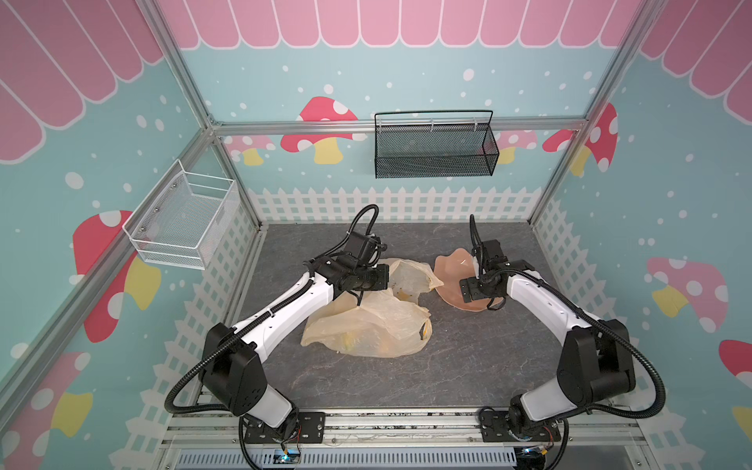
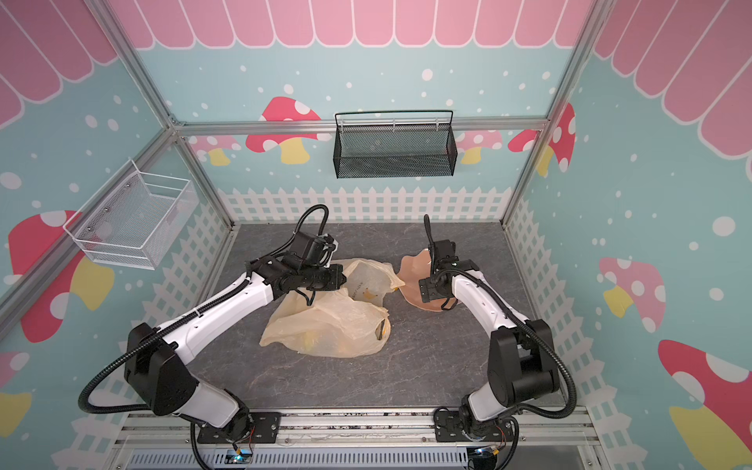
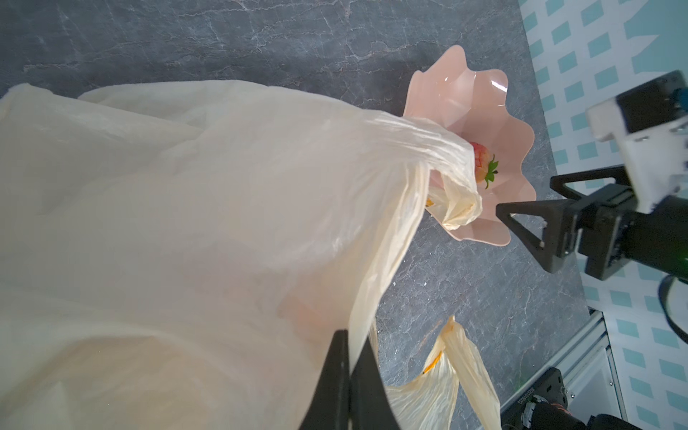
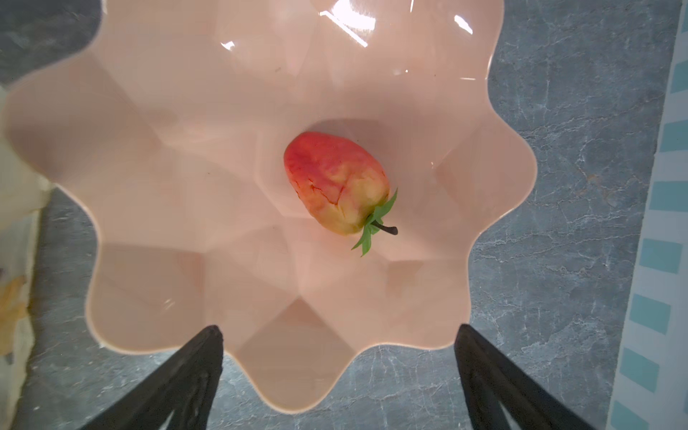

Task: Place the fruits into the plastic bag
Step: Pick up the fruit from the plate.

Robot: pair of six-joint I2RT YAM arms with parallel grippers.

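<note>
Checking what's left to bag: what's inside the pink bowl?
One red-and-yellow fruit with green leaves lies in the pink bowl; nothing else shows inside. In both top views the right arm covers its middle; in the left wrist view the plastic bag hides one side.

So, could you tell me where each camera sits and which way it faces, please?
Top views: high at the front, looking down toward the back wall; both show the left arm, right arm, bag and bowl.
Left wrist: on the left arm, looking along the shut left gripper pinching the bag, toward the bowl; the open right gripper shows too.
Right wrist: looking down between its open jaws into the bowl at the red fruit.
Shared: both wrist views show the bowl and that fruit.
</note>
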